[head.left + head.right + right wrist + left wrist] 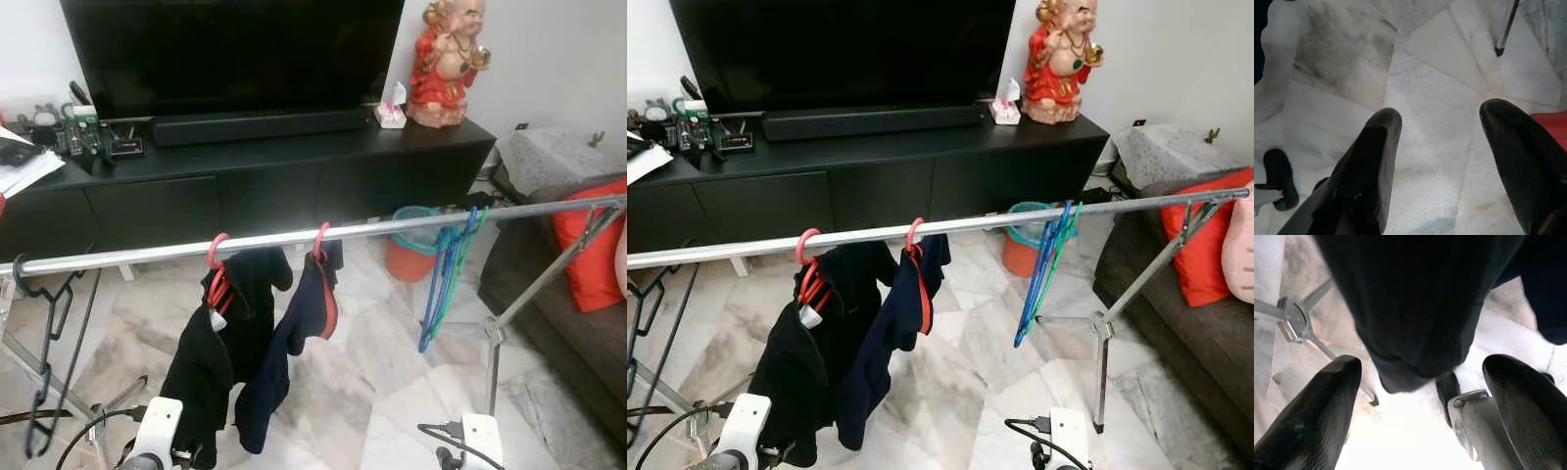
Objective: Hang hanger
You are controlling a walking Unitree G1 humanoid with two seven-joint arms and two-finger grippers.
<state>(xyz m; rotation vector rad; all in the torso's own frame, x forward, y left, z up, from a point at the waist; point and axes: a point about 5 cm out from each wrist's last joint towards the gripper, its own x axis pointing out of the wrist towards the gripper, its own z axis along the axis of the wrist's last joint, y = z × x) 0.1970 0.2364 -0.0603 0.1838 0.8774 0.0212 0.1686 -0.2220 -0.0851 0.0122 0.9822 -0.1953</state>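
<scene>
- At far left, black hangers [44,343] are seen on the metal rail [392,227], cut off by the frame edge.
- Two red hangers [217,257] carrying dark garments [220,352] are hung mid-rail; blue and green hangers [446,274] are hung further right.
- The left gripper [1420,401] is held wide apart and empty under the dark cloth [1420,298].
- The right gripper [1442,156] is spread wide, empty, over marble floor [1425,98].

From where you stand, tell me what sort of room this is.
Most likely a home living room used for drying laundry: a television on a black cabinet, a sofa with a red cushion, and a clothes rail with hangers.
</scene>
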